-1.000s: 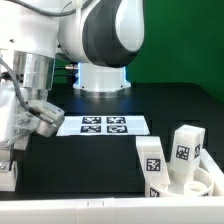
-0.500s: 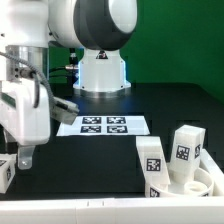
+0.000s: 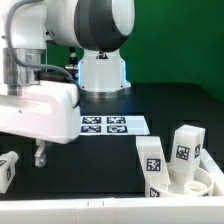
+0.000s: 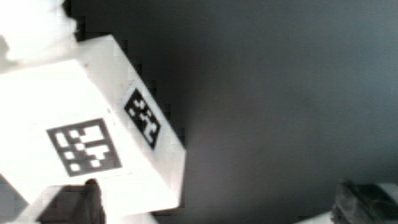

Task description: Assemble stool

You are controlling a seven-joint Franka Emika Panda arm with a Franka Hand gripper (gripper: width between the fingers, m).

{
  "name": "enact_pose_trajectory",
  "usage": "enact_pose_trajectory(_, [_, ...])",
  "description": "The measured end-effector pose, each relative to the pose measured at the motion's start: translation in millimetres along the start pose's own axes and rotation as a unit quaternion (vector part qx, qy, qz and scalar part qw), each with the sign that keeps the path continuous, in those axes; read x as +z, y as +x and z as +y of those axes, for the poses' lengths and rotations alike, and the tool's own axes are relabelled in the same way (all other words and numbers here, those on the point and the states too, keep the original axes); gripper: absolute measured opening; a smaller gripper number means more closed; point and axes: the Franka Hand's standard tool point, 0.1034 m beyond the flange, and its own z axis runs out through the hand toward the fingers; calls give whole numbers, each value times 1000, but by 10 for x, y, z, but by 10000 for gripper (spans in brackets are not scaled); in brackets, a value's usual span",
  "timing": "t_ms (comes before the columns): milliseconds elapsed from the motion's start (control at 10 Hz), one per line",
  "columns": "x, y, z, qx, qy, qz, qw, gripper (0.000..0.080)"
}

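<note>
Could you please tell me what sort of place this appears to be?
Most likely a robotics lab test bench: a black table before a green backdrop, a marker board, and tagged white stool legs.

- A glossy white arm (image 3: 55,22) fills the upper left, with a big dark grey round joint cap (image 3: 105,20).
- The smooth white base (image 3: 103,72) stands at top centre.
- Thin dark cables (image 3: 48,70) loop at left.
- The gripper (image 3: 40,156) has a boxy white body and a grey finger.

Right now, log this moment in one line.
gripper: open, empty | leg: on table by gripper, ungrasped | seat: exterior view's right, beside other legs
</note>
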Motion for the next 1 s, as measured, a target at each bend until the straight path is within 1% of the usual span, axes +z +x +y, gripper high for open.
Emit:
enact_pose_trajectory(100, [1, 4, 17, -14, -1, 2, 1000, 649])
enact_pose_trajectory(400, [17, -10, 31, -4, -1, 0, 1000, 649])
enact_pose_trajectory(500, [82, -61, 97, 2, -3, -8, 1000, 649])
enact_pose_trajectory(600, [141, -97, 122, 9, -6, -13, 1000, 649])
enact_pose_trajectory(900, [152, -87, 129, 13, -9, -9, 1000, 649])
enact_pose_trajectory(1000, [154, -81, 99, 20, -10, -2, 1000, 649])
